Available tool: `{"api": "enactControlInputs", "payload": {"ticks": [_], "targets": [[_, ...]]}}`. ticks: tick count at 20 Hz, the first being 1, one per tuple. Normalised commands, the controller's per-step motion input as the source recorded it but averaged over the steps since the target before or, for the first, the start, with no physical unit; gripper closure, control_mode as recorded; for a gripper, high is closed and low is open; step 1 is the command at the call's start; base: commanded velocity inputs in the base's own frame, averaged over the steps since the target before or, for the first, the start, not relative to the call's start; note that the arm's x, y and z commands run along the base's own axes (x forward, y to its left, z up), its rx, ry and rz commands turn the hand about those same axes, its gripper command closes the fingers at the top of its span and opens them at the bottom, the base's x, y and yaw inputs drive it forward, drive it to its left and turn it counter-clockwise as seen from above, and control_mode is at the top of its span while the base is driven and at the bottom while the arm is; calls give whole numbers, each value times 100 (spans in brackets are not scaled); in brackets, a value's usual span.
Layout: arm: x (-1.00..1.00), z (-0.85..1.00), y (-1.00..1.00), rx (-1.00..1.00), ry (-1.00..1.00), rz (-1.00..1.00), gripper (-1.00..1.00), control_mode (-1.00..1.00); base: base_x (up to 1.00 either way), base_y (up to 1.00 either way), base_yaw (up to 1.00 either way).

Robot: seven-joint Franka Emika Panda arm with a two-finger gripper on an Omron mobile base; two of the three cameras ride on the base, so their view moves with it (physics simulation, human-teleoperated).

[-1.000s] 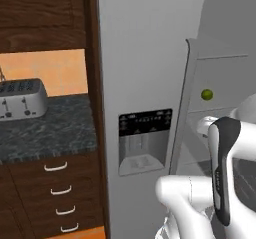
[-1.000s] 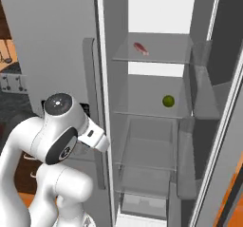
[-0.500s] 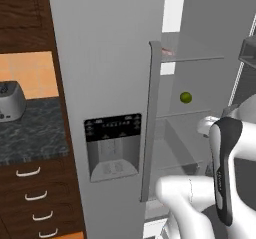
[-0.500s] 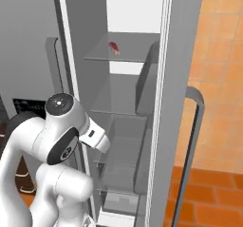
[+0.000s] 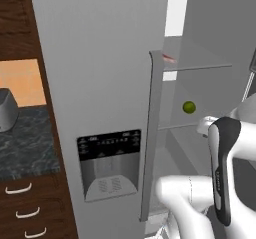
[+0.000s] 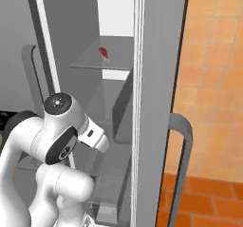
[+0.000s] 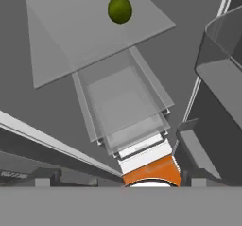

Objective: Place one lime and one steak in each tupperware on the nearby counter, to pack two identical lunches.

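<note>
One lime lies on the middle glass shelf of the open fridge; from the hand it appears as a green ball near the top of the picture. A red-pink steak rests on the upper shelf, and the right base view catches the steak too. My gripper points into the fridge, well short of the lime. Its fingertips stand wide apart, open, with nothing between them. The counter is at the far left. Both tupperware trays are out of view.
The shut fridge door with its dispenser and long handle stands left of the open compartment. The swung-out fridge door is on my right. A clear drawer sits under the lime's shelf. A silver toaster is on the counter.
The whole picture has shifted: the base has driven, so the counter and toaster slid left and the open fridge compartment now faces me. The arm keeps its pose.
</note>
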Motion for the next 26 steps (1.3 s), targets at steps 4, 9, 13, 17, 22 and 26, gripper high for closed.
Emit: {"api": "enactControlInputs", "payload": {"ticks": [4,9,13,17,22,26], "targets": [[0,0,0,0,0,0,-100,100,28,-40,4],[0,0,0,0,0,0,-100,100,39,-4,3],[0,0,0,0,0,0,-100,100,44,7,0],[56,-63,3,-13,-9,0,-100,-100,0,0,0],[82,-41,11,-10,-13,-2,-100,-100,0,0,0],[77,0,2,-4,-7,-1,-100,-100,0,0,0]]}}
